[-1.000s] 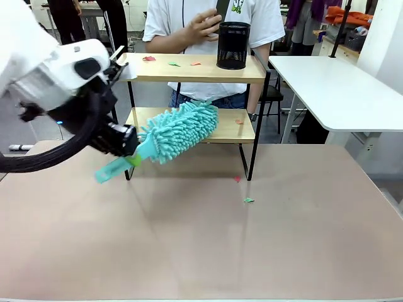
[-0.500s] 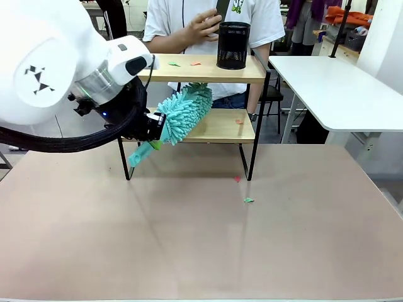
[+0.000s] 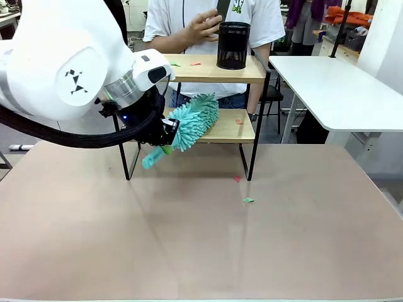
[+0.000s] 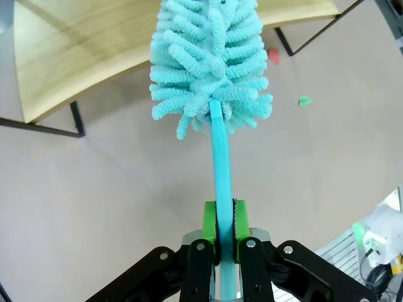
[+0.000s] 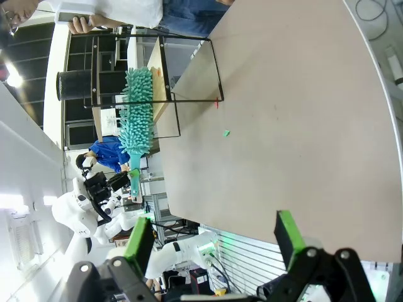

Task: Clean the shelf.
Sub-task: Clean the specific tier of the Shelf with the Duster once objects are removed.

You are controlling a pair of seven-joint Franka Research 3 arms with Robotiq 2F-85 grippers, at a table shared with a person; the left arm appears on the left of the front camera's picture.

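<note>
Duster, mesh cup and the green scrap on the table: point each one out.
Duster (image 3: pixel 192 121): front view, middle of its fluffy head.
Mesh cup (image 3: pixel 233 45): front view, middle of its wall.
Green scrap (image 3: pixel 249 200): front view, its centre.

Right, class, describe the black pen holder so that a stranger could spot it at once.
Find the two-tier wooden shelf at the table's far edge. On its top board, toward the right end, stands the black mesh pen holder. It is the only tall, dark cylinder there; its neighbours are small flat scraps.
</note>
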